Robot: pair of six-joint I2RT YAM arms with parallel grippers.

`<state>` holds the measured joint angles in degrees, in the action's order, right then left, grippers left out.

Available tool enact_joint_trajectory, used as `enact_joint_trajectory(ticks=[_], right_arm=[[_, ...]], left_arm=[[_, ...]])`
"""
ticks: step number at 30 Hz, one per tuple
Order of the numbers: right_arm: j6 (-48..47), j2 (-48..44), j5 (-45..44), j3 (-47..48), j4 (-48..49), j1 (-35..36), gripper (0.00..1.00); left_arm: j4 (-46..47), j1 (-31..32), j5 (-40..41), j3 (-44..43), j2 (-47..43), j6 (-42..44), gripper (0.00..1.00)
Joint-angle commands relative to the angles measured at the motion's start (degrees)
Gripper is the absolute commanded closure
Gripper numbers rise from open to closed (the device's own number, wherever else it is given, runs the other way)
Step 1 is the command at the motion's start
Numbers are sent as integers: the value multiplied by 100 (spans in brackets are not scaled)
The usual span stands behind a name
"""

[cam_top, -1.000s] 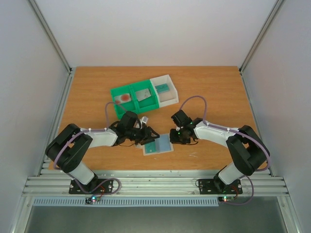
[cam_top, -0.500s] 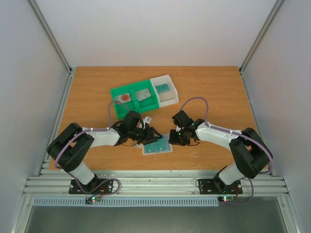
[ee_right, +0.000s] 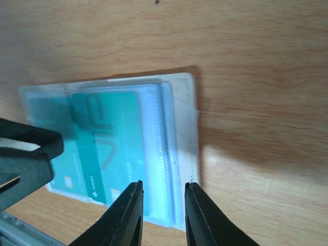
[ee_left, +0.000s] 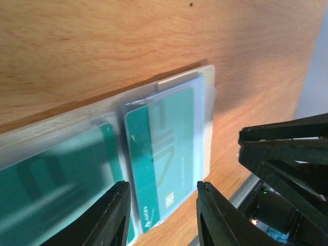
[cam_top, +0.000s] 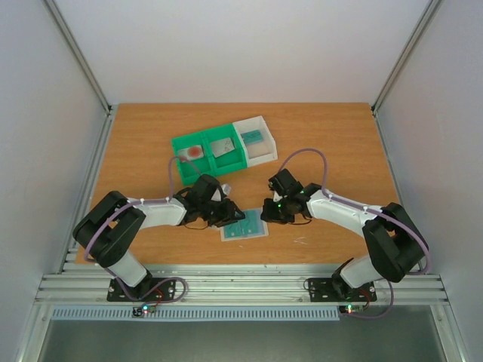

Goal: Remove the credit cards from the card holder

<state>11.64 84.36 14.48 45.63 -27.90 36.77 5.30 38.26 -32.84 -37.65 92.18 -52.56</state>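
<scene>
1. The card holder [cam_top: 244, 225] lies flat on the surface [cam_top: 332, 151] between the two arms. A teal card [ee_left: 164, 159] shows through its clear pocket.
2. The left tool [ee_left: 162, 187] hangs open just above the card's end, fingers apart and gripping nothing.
3. The right tool [ee_right: 163, 184] is open too, and empty, over the holder's pale beige edge.
4. To do this step well, I judge one tool should press down on the beige edge, clear of the pocket mouth.
5. The other should pinch the card alone, not the plastic layer, and draw it out level along the pocket.
6. The likely risk is that the slick sleeve slides or lifts with the card, so pin it first.
</scene>
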Motion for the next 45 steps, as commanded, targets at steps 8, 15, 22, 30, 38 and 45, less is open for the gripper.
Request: enact_joint_trajectory(ticks=[8,15,22,30,38,45], right_arm=[[-30,330,511,125,451,-7,85],[12,628,419,103,408,-4,89],[49,789,377,85,355,3,90],[39,831,277,59,320,3,90],[48,850,218,5,355,4,90],[49,837,193,15,346,3,90]], left_arm=[[285,-6,135,-12,205,81,66],[463,-3,61,8,330,-45,69],[671,-3,15,29,440,-151,72],[848,-3,-46,21,527,-236,75],[827,-3,-50,24,547,-253,97],[868,-3,-126,12,475,-255,100]])
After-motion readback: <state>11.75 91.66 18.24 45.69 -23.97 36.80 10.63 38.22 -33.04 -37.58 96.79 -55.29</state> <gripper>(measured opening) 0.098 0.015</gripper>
